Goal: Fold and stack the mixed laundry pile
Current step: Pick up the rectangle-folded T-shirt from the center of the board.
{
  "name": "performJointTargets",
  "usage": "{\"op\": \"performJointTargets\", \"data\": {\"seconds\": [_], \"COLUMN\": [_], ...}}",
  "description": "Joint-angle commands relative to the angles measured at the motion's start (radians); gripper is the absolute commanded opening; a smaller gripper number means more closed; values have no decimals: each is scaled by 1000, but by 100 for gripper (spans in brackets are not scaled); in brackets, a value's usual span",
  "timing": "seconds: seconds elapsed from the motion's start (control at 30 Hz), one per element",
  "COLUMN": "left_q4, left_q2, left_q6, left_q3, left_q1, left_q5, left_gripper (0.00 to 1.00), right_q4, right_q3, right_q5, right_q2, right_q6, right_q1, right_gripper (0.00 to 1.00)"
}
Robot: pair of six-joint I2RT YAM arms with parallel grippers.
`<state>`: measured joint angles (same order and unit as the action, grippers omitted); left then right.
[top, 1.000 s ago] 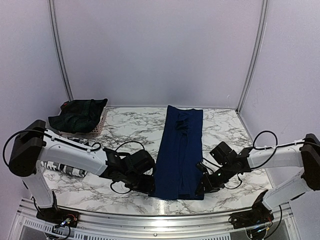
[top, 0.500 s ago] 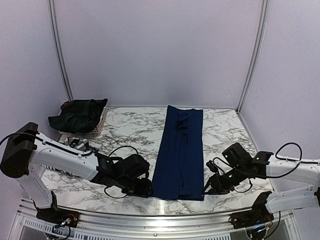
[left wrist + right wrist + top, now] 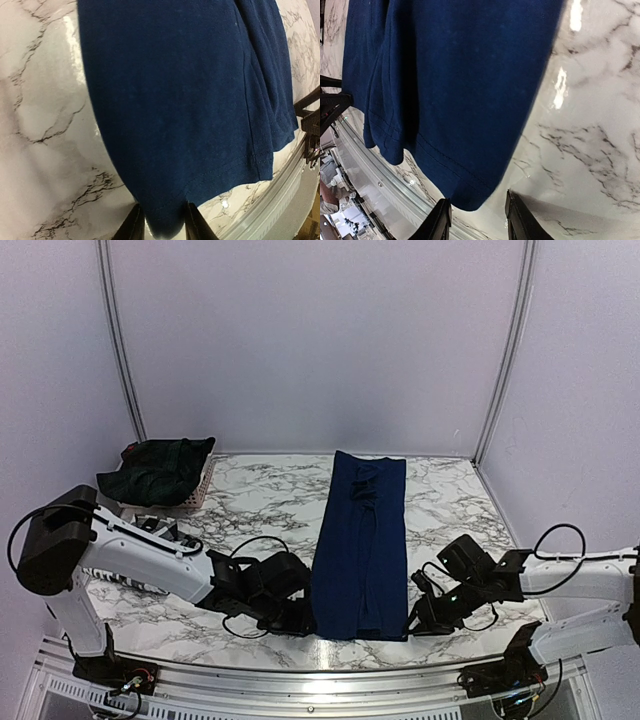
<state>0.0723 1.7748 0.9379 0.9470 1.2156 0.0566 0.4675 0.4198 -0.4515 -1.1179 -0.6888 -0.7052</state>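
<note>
The navy blue T-shirt (image 3: 362, 540) lies folded into a long narrow strip running from the near edge to the back of the marble table (image 3: 262, 490). My left gripper (image 3: 305, 620) is at its near left corner. In the left wrist view that gripper (image 3: 164, 227) is closing on the hem corner of the T-shirt (image 3: 175, 100), which bulges between the fingers. My right gripper (image 3: 412, 622) is at the near right corner. In the right wrist view it (image 3: 476, 220) is open, with the corner of the T-shirt (image 3: 460, 75) just ahead of the fingertips, untouched.
A basket (image 3: 200, 490) at the back left holds the dark green-and-navy plaid garment (image 3: 155, 472). The black-and-white check shirt (image 3: 122, 576) lies folded at the left, partly behind my left arm. A metal rail (image 3: 320, 665) runs along the table's near edge.
My left gripper has slid right onto the T-shirt's near left corner. My right arm drew back to the right, then came in a little toward the near right corner.
</note>
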Motion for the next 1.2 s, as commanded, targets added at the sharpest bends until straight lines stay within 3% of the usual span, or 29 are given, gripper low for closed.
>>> {"op": "performJointTargets", "data": {"seconds": [0.0, 0.1, 0.33, 0.5, 0.7, 0.83, 1.17], "left_q4": [21, 21, 21, 22, 42, 48, 39], "left_q2": [46, 55, 31, 13, -104, -142, 11], "left_q6": [-2, 5, 24, 20, 71, 72, 22], "left_q3": [22, 30, 17, 11, -66, -85, 34], "left_q1": [21, 30, 38, 39, 22, 1, -4], "left_q5": [31, 31, 13, 17, -49, -77, 14], "left_gripper": [27, 22, 11, 5, 30, 37, 29], "right_q4": [-73, -104, -21, 6, 39, 27, 77], "right_q3": [-57, -88, -77, -52, -45, -50, -41], "right_q5": [-38, -65, -39, -29, -24, -28, -24], "right_q2": [-32, -35, 27, 39, 82, 89, 133], "right_q6": [-18, -25, -14, 1, 0, -4, 7], "right_q1": [-7, -7, -7, -7, -8, -8, -8], "right_gripper": [37, 31, 0, 0, 0, 0, 0]}}
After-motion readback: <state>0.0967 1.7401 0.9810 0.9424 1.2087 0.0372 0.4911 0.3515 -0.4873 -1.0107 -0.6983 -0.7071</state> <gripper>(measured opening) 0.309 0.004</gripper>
